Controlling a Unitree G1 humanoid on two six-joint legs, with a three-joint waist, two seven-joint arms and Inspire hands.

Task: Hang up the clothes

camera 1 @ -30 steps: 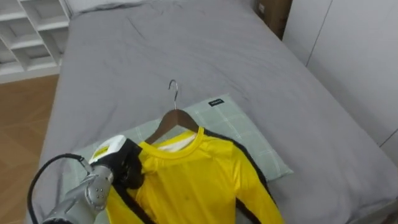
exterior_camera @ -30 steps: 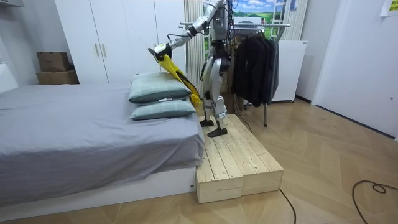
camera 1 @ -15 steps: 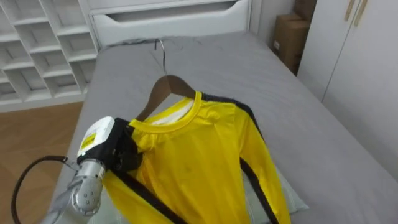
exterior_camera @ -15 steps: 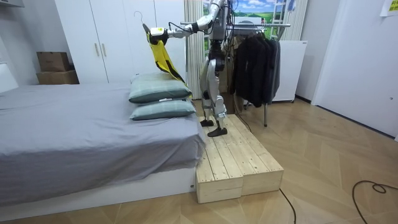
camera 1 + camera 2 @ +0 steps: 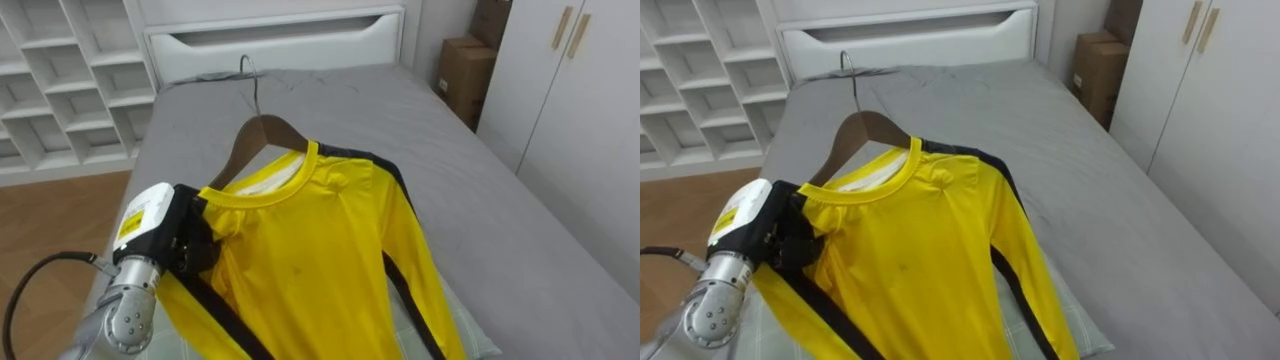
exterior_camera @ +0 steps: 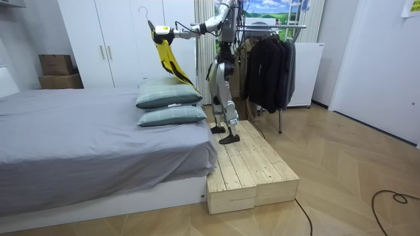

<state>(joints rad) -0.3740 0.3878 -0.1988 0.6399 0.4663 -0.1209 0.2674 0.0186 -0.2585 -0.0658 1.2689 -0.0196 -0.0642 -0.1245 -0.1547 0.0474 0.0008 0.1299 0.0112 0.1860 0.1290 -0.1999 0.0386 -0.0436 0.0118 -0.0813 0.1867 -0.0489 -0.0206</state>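
Above the bed (image 5: 480, 180), the left robot hand (image 5: 190, 245) pinches the yellow shirt (image 5: 310, 260) at its shoulder

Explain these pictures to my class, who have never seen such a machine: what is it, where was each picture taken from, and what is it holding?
This is a humanoid robot that walks on two legs. Two pictures come from cameras in its head, looking down. The third comes from a camera standing in the room. In the room view it stands on a wooden platform beside a grey bed with two pillows. A clothes rack of dark garments is behind it. Its left hand is closed on the shoulder of a yellow shirt on a wooden hanger, holding it up above the bed.
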